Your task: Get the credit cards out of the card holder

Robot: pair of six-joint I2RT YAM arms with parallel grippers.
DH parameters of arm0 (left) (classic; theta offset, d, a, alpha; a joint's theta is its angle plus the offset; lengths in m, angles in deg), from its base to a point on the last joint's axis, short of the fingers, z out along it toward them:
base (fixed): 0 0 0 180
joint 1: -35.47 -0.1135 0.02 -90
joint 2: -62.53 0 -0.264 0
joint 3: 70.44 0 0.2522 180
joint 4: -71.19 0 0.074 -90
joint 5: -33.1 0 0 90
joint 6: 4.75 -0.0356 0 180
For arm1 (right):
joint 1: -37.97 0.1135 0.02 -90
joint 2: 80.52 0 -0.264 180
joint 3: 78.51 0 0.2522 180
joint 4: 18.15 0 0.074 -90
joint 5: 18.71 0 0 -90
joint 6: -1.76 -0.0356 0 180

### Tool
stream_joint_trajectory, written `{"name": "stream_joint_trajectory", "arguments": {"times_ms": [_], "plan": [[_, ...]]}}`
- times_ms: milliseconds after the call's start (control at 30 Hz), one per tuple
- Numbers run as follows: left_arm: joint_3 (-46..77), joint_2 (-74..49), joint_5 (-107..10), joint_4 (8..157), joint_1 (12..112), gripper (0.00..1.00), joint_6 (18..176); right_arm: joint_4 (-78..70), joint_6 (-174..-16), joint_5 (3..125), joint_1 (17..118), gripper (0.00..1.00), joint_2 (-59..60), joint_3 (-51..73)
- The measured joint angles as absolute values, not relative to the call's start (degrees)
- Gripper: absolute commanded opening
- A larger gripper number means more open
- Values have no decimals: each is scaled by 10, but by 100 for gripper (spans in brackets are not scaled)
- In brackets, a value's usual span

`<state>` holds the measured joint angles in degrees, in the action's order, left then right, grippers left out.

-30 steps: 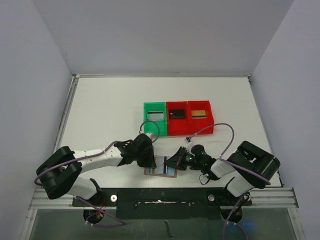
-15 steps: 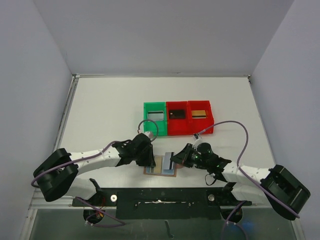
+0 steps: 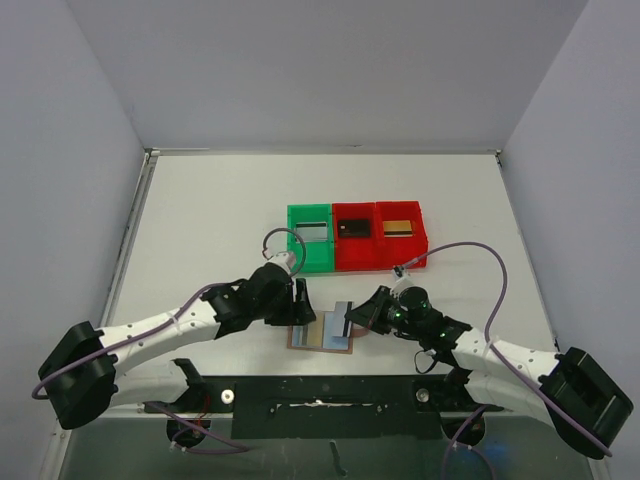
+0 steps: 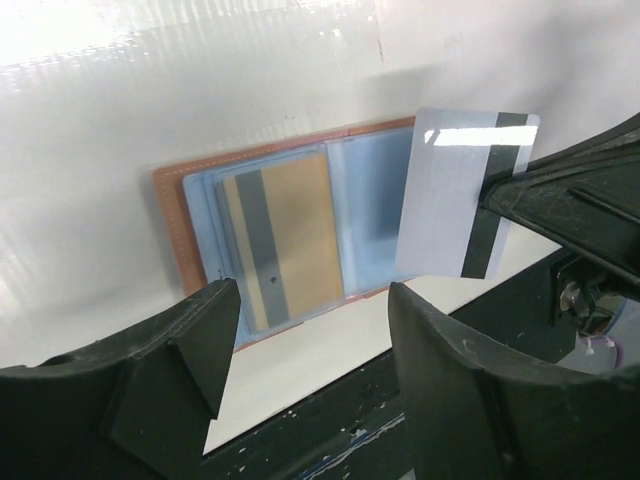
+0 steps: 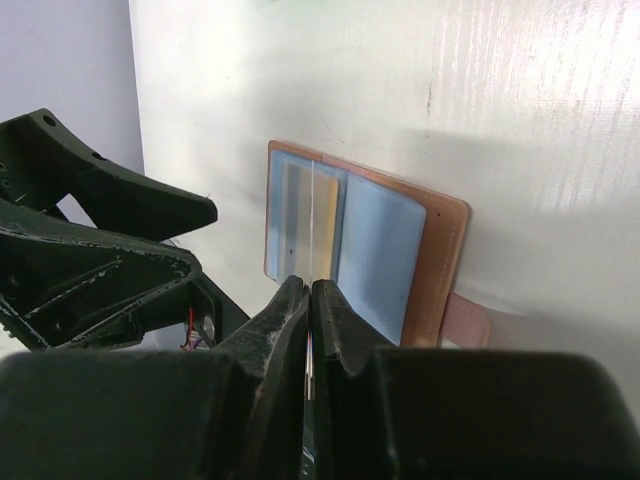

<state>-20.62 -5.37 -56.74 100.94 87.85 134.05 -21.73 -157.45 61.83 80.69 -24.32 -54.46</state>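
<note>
My left arm [image 3: 160, 325] lies low and stretched out, running from its elbow at the far left towards the middle. My left gripper [image 4: 312, 300] points down and to the right, its two dark fingers [image 4: 170, 360] spread wide with nothing between them. My right arm [image 3: 505, 360] reaches in from the far right, also low and nearly straight. My right gripper [image 5: 308, 292] faces left towards the other one, fingertips pinched tight on the edge of the silver-grey card [image 4: 450, 190].

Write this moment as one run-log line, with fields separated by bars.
left jaws: open, over card holder | right jaws: shut on silver-grey card, held over the holder | gold-tan card: in holder pocket
</note>
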Motion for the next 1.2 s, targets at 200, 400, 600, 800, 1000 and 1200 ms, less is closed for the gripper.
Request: {"name": "stream_joint_trajectory", "arguments": {"times_ms": [200, 400, 600, 800, 1000, 1200], "plan": [[-191, -22, -600, 1055, 861, 66, 1325, -215, -1573, 619, 807, 0, -252, -545], [-161, -1, -608, 1107, 769, 78, 1280, -214, -1562, 618, 807, 0, -264, -545], [-135, 53, -610, 1143, 649, 79, 1217, -190, -1530, 621, 808, 0, -281, -529], [-134, 125, -642, 1148, 553, 81, 1163, -140, -1476, 639, 813, 0, -280, -453], [-172, 186, -687, 1139, 545, 83, 1135, -94, -1392, 671, 832, 0, -244, -354], [-187, 188, -712, 1118, 544, 83, 1130, -33, -1258, 732, 849, 0, -151, -210]]}}
